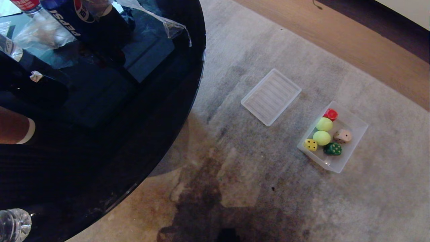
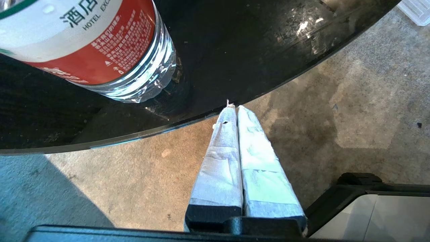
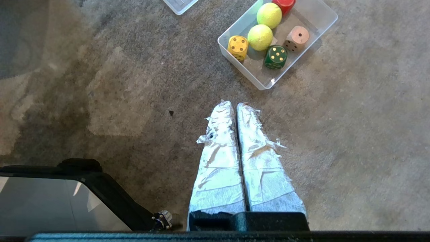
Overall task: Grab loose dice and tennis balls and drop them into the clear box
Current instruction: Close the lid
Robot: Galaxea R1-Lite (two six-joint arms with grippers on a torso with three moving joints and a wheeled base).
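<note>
With all four dice (image 1: pixel 337 149) and both tennis balls (image 1: pixel 321 137) already lying in the clear box (image 1: pixel 356 122) at four o'clock from the lid (image 1: pixel 270 96), the empty, closed left gripper (image 2: pixel 234 107) and right gripper (image 3: pixel 234 104) should probably stay clear.

Left gripper (image 2: pixel 235 108) pointing downward, tape-wrapped fingers (image 2: pixel 220 161) pressed flat together, nothing between them. Right gripper (image 3: pixel 235 106) same pose, wrapped fingers (image 3: pixel 262 161) closed tip to tip, empty.
</note>
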